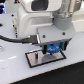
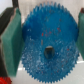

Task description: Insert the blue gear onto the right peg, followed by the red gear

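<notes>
I have the blue gear point(image 2: 48, 48) clamped between the jaws; in the wrist view the two green pads point(image 2: 11, 42) press against its toothed rim on opposite sides, and the hub hole sits dark at its centre. In the exterior view the gripper point(image 1: 53, 48) hangs low over the grey black-edged plate point(image 1: 37, 59) on the white counter point(image 1: 15, 70), toward the exterior view's right end of the plate, with the gear showing as a blue patch between the fingers. I cannot make out the right peg in either view: the gear and hand cover that end of the plate, so I cannot tell whether the hub is already on the pin or just above it.

My judgement is that the first half of the task is in its last step: the gear is carried to the plate but not released. A sliver of red at the wrist view's corner may be the red gear point(image 2: 4, 80); I can't be sure. Seating, letting go, then the whole red gear sequence remain.
</notes>
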Robot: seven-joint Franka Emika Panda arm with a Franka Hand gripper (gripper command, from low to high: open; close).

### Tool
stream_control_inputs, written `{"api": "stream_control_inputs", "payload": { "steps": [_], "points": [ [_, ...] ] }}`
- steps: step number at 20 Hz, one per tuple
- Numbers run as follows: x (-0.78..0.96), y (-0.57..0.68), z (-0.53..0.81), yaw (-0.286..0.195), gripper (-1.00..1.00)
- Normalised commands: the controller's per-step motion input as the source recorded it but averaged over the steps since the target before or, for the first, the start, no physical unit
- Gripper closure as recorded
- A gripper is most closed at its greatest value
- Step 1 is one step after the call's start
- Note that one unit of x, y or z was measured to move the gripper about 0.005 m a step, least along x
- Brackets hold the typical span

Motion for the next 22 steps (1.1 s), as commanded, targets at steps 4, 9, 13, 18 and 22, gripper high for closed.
{"api": "stream_control_inputs", "payload": {
  "steps": [4, 9, 13, 18, 22],
  "points": [
    [0.20, 0.01, 0.12, 0.000, 1.00],
    [0.09, -0.02, 0.05, 0.000, 1.00],
    [0.03, 0.01, 0.03, 0.000, 1.00],
    [0.10, -0.02, 0.03, 0.000, 1.00],
    [0.38, 0.12, 0.38, 0.000, 1.00]
  ]
}}
